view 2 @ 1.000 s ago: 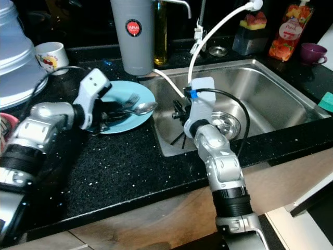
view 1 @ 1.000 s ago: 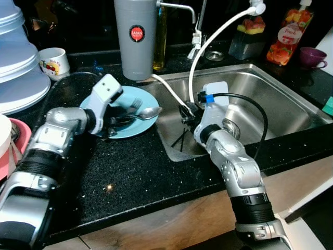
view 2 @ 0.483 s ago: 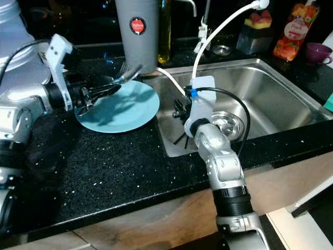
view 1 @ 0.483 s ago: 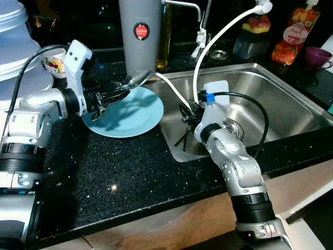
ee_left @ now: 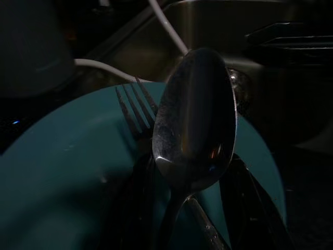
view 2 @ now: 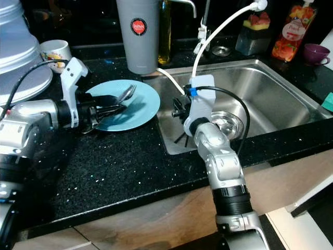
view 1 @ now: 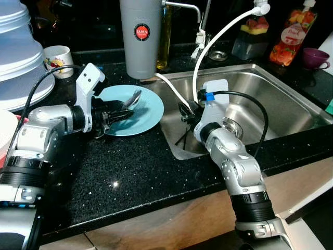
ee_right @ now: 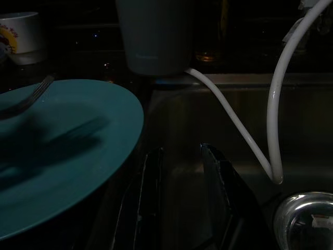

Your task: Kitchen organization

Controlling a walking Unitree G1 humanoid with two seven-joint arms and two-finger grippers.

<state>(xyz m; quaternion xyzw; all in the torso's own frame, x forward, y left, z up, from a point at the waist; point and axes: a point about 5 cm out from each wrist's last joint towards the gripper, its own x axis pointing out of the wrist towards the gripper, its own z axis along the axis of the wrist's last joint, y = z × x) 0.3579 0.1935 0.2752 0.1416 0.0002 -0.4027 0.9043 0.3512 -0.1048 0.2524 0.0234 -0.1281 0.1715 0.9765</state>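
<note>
A spoon [ee_left: 195, 114] and a fork [ee_left: 132, 109] are clamped together by their handles in the left gripper [view 1: 115, 113], their heads held just above the blue plate [view 1: 148, 112] that lies on the black counter [view 1: 135, 172] directly beneath the fingers. The right gripper [ee_right: 179, 208] hangs with its fingers parted and empty above the steel sink [view 1: 270, 99], beside the plate's rim. A grey flask [view 1: 139, 36] stands just beyond the left gripper, and a white hose [view 1: 221, 36] arches above the right one.
</note>
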